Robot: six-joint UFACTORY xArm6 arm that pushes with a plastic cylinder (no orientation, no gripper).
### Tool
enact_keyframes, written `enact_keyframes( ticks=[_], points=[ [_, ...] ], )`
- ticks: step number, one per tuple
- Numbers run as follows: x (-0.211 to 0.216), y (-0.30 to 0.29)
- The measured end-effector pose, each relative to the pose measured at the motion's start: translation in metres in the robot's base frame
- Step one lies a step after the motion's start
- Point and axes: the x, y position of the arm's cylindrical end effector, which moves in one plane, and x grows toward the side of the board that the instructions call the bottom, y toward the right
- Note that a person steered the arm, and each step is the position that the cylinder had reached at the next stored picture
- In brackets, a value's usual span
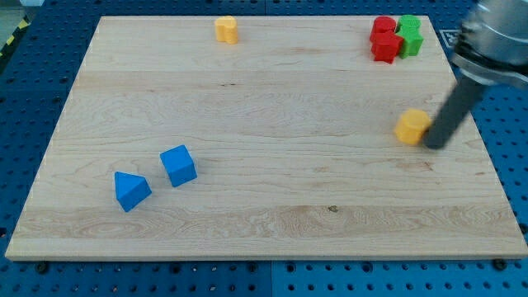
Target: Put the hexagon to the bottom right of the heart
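On the view's left of the desk sit two blue blocks, a blue triangle and just beside it a blue cube, both well apart from the action. Near the view's top stands a small yellow heart. Toward the view's right lies the yellow hexagon, a squat, faceted block in a deeper orange-yellow, well apart from the heart and far below and to its right. My tip rests touching or just beside the hexagon's right edge; there is no hand, only the bare rod, holding nothing. I judge the push is under way: the next move calls for sliding the hexagon leftward and upward toward the heart. At the top right cluster two red blocks and two green blocks
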Motion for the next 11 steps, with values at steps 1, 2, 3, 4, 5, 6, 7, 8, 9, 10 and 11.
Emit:
enact_keyframes(
  ticks=[1, 2, 3, 4, 5, 6, 7, 8, 9, 10, 11],
  points=[
    [-0.026, -0.009],
    [-0.016, 0.008],
    [-0.036, -0.012],
    [-0.076, -0.056],
    [-0.061, -0.044],
    [-0.018, -0.016],
    [-0.017, -0.029],
    [-0.053, -0.080],
    [-0.077, -0.114],
    [-0.069, -0.109],
    [-0.072, -0.118]
  ],
)
